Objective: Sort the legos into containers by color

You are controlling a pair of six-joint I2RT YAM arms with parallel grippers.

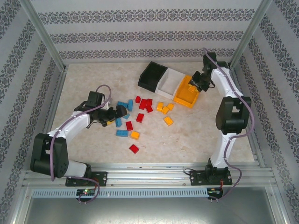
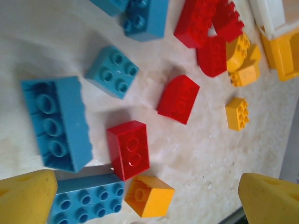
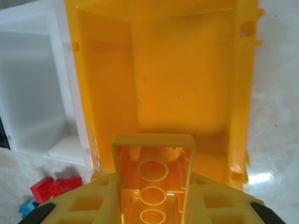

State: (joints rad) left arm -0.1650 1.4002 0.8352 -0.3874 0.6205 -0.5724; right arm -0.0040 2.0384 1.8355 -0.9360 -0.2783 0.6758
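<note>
**Desk:** Top external first. What did you have on the tabletop (image 1: 201,140)?

**Me:** I had loose bricks in the middle. A blue bunch (image 1: 124,106) lay right by my left arm (image 1: 74,122), with a red bunch (image 1: 145,103) just to its right. Next came the orange ones (image 1: 163,108), and a few strays lay nearer the arm bases. The black bin (image 1: 152,76), white bin (image 1: 169,83) and orange bin (image 1: 186,96) sat in a row at the far side, each touching the next.

**Desk:** How were the left jaws?

**Me:** They were spread wide with nothing between them. On the left wrist camera I saw the yellow fingertips (image 2: 28,196) in the two bottom corners. A red brick (image 2: 128,149), a small orange brick (image 2: 149,196) and a long blue brick (image 2: 58,123) lay on the tabletop beneath.

**Desk:** And the right side?

**Me:** My right arm (image 1: 231,114) was stretched out over the orange bin. The right jaws were clamped on an orange brick (image 3: 153,182), its hollow underside facing the wrist camera. The brick hung over the bin's open inside, but I could not tell how far above the floor. The white bin sat against the orange bin's left wall in that view.
</note>
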